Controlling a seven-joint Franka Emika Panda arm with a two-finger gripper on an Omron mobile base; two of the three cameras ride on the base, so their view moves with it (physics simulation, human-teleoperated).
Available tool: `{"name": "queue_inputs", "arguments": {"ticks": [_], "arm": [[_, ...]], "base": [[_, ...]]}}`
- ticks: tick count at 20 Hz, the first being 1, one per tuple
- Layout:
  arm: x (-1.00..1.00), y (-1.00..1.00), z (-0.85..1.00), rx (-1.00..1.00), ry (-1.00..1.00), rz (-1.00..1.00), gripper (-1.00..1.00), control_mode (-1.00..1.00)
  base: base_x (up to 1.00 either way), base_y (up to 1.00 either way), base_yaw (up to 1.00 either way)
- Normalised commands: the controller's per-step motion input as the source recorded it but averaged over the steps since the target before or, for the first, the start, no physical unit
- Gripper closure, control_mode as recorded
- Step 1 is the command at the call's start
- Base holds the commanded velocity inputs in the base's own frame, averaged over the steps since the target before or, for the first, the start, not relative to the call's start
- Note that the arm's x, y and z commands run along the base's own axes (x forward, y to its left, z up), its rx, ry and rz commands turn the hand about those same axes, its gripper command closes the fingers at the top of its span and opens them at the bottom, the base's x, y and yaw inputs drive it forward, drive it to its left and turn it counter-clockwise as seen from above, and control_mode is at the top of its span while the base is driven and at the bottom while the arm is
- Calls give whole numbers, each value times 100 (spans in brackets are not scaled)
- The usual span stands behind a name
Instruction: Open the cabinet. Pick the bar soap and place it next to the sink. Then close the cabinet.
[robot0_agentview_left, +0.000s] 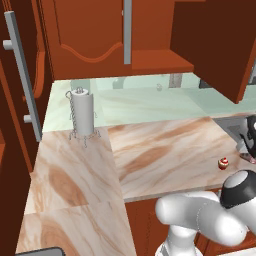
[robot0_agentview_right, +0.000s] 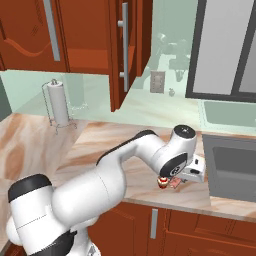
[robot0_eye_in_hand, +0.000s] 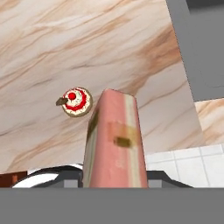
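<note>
The cabinet (robot0_agentview_left: 100, 35) looks like smooth reddish-brown wood with a slight sheen, its bar handles a matt grey metal. The counter (robot0_agentview_left: 165, 150) is polished marbled stone in beige and tan, and the sink (robot0_agentview_right: 235, 167) beside it is flat dark grey, matt. The bar soap (robot0_eye_in_hand: 116, 140) appears waxy and smooth, pink with pale stripes — its blotched face is blurred close up.

The counter (robot0_agentview_left: 165, 150) is marbled beige stone, running in an L along the wall. A paper-towel holder (robot0_agentview_left: 82, 114) stands upright on it near the back corner, by the pale green backsplash. A small red-and-white cupcake (robot0_agentview_left: 223, 163) sits near the front edge, well apart from the holder. The dark grey sink (robot0_agentview_right: 235, 165) is set into the counter just beyond the cupcake.
</note>
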Motion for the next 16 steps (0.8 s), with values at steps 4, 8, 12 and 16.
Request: {"name": "queue_inputs", "arguments": {"ticks": [4, 8, 12, 16], "arm": [[15, -6, -10, 0, 0, 0, 100, -100], [20, -7, -15, 0, 0, 0, 100, -100], [19, -11, -12, 0, 0, 0, 100, -100], [16, -15, -15, 0, 0, 0, 100, -100]], "base": [[0, 0, 0], [0, 0, 0], [0, 0, 0], [0, 0, 0]]}}
